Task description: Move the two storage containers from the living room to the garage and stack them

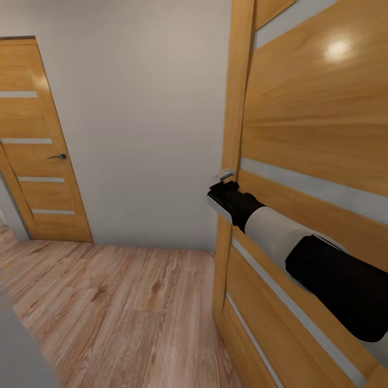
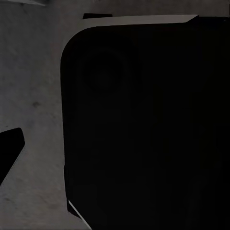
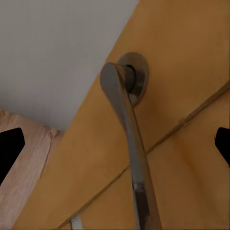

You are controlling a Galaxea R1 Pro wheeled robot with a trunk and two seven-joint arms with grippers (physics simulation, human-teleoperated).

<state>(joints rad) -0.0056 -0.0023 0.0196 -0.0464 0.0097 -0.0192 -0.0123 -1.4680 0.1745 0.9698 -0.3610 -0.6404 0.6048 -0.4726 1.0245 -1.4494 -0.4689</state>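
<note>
The two storage containers are out of view. My right gripper (image 1: 223, 187) reaches forward to the metal lever handle (image 1: 226, 174) of a wooden door (image 1: 312, 134) at the right. In the right wrist view the handle (image 3: 125, 129) runs between the two fingertips (image 3: 10, 148), which stand far apart. The right gripper (image 3: 116, 146) is open and holds nothing. In the left wrist view one dark fingertip (image 2: 10, 149) of my left gripper stands far out over a grey mottled surface (image 2: 33, 96). A large black rounded shape (image 2: 148, 129) hides the other finger.
The right-hand door stands close in front of me, its edge (image 1: 233, 108) toward the white wall (image 1: 145, 108). A second slatted wooden door (image 1: 37, 151) with a dark handle (image 1: 58, 157) is shut at the far left. Light wood plank floor (image 1: 118, 302) stretches between them.
</note>
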